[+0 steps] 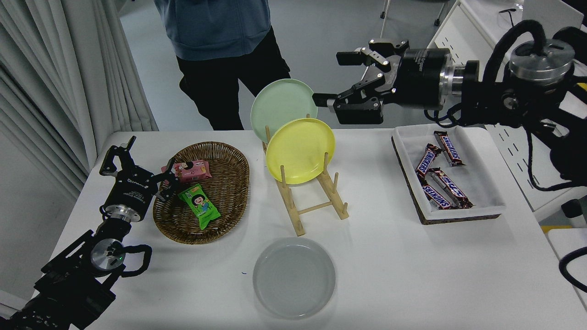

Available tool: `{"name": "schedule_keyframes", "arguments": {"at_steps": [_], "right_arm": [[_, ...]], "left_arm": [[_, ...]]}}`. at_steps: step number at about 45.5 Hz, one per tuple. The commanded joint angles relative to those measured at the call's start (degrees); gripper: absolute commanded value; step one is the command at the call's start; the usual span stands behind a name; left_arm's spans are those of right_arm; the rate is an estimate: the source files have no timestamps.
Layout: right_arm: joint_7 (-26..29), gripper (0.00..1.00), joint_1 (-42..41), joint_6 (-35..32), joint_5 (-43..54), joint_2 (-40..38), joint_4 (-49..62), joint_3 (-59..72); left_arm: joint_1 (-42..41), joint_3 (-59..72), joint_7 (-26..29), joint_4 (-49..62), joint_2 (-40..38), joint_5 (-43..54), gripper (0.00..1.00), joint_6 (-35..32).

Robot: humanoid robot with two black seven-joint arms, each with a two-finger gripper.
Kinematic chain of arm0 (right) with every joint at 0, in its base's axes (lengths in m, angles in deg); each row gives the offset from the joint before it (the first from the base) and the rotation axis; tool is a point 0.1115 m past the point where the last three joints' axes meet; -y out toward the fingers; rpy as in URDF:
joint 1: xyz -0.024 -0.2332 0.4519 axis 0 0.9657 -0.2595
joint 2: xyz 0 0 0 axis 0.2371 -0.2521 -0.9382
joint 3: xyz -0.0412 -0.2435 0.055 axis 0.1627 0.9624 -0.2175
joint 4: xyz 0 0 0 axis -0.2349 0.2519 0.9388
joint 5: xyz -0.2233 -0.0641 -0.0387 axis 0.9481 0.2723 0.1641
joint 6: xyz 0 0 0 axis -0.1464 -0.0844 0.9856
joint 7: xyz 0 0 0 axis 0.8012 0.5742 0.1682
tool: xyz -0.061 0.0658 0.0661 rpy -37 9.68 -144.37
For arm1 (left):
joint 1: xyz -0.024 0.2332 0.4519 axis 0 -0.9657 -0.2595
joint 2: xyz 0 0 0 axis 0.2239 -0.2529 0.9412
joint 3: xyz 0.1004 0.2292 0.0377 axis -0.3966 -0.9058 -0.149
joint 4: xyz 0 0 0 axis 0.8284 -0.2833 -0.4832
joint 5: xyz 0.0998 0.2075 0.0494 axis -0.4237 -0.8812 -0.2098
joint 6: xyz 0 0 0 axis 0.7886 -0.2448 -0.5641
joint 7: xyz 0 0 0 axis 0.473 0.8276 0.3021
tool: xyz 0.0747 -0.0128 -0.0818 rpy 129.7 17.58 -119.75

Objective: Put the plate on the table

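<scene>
Light grey plate [294,277] lying flat on the white counter [403,270], near its front edge, touching nothing else; just beyond it a wooden rack [313,201] holding a yellow plate [300,150] upright, with a pale green plate [280,107] upright behind. Right claw [339,78] raised high above the far side of the counter, well apart from the grey plate, fingers spread wide and holding nothing; black arm reaching in from the right edge. Left claw [137,165] parked at the lower left, beside the rim of a wicker basket [229,188], fingers apart and empty. In the basket a pink snack packet [191,169] and a green snack packet [199,206]. At the right a white tray [486,192] with several chocolate bars [442,183] inside (brown wrappers). Person [224,55] standing at the far side, in a blue top and dark trousers.
</scene>
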Motion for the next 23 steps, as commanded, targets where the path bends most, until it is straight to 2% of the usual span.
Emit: {"name": "schedule_keyframes", "arguments": {"at_steps": [1,7,11,23], "right_arm": [[-16.8,1.00,3.0,-9.4,8.9,-2.1,1.4,-1.5],[-23.5,1.00,7.9,-16.1,17.8,-3.1,3.3,-4.1],[-23.9,1.00,11.8,-19.8,20.9,-2.9,6.2,-5.5],[-24.4,1.00,23.0,-25.2,31.2,1.8,16.3,-8.6]], "left_arm": [[0.0,0.0,0.0,0.1,0.0,0.0,1.00,0.0],[0.0,0.0,0.0,0.0,0.0,0.0,1.00,0.0],[0.0,0.0,0.0,0.0,0.0,0.0,1.00,0.0],[0.0,0.0,0.0,0.0,0.0,0.0,1.00,0.0]]}}
